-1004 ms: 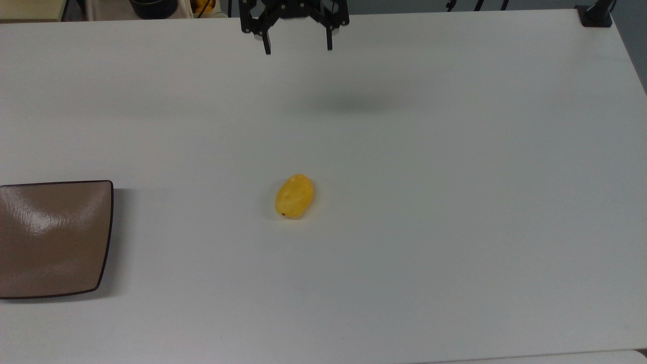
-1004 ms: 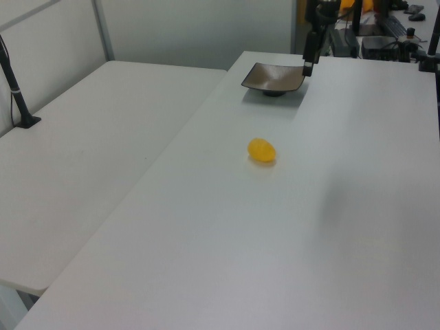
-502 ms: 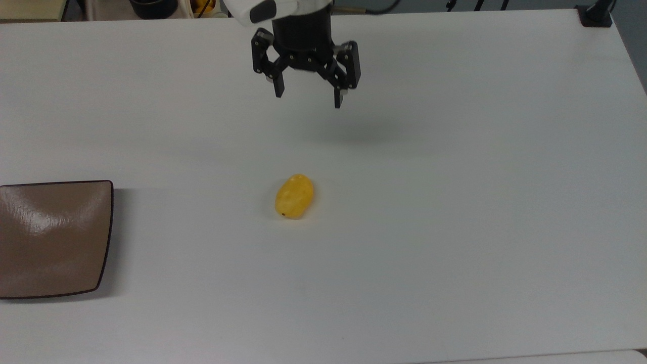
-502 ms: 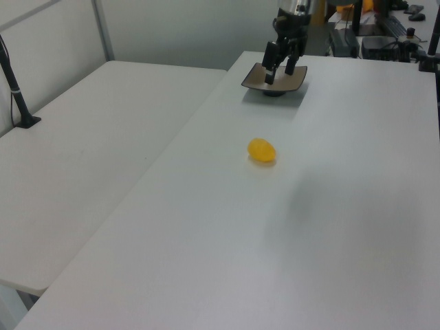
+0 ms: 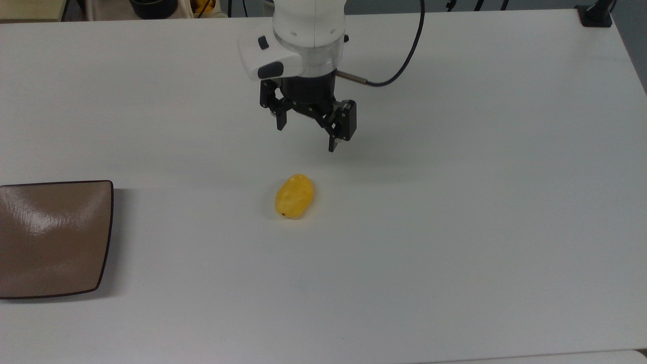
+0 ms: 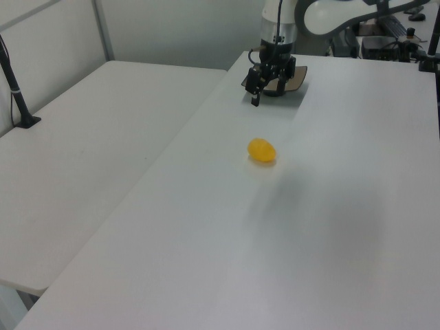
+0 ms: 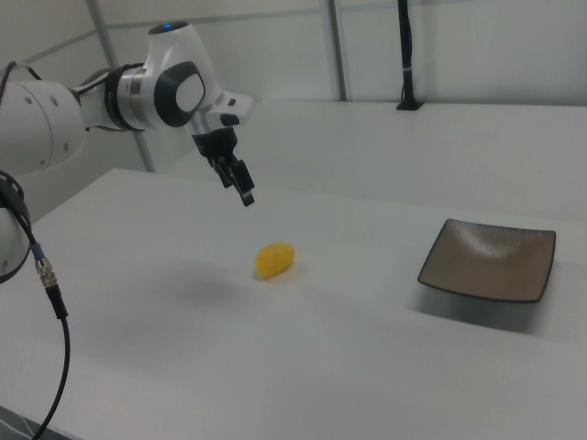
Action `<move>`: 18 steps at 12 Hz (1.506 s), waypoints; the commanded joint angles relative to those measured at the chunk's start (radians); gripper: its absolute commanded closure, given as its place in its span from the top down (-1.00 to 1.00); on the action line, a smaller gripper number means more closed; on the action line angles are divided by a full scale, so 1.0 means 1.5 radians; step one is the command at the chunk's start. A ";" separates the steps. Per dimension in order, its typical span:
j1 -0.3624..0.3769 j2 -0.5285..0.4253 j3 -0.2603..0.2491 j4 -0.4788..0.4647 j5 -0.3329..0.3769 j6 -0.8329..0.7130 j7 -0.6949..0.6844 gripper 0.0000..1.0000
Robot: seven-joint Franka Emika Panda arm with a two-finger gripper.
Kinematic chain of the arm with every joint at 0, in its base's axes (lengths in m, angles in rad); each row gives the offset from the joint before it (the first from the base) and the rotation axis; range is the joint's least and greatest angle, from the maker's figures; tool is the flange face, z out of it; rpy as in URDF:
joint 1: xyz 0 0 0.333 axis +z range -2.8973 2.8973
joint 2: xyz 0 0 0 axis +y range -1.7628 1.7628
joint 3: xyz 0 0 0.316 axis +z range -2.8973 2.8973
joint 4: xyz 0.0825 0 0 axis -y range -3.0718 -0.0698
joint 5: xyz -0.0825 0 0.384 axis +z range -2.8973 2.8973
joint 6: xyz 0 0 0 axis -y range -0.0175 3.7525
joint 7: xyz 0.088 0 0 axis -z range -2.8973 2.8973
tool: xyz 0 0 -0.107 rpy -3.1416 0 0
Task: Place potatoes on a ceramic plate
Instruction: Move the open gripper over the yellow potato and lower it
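A small bright-yellow potato (image 5: pixel 294 196) (image 6: pixel 262 150) (image 7: pixel 274 259) lies alone near the middle of the white table. The glossy brown square plate (image 5: pixel 50 237) (image 7: pixel 491 259) sits at the top view's left edge, well apart from the potato. In the left view the plate (image 6: pixel 297 80) is partly behind the arm. My gripper (image 5: pixel 306 137) (image 6: pixel 267 93) (image 7: pixel 237 188) hangs open in the air above the table, a short way beyond the potato toward the top view's upper edge, with nothing between its fingers.
A black cable (image 5: pixel 404 65) loops off the wrist to the top view's right. A black clamp (image 5: pixel 596 14) stands at the table's far right corner. A second white table (image 6: pixel 96 130) adjoins on the left view's left.
The arm has come down from the top view's upper edge toward the potato, open throughout. Potato and plate have not moved.
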 commanded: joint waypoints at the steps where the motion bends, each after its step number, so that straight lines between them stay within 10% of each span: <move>1: 0.011 0.051 -0.012 0.027 -0.015 0.015 0.052 1.00; 18: -0.009 0.170 -0.011 -0.014 -0.070 0.122 0.053 1.00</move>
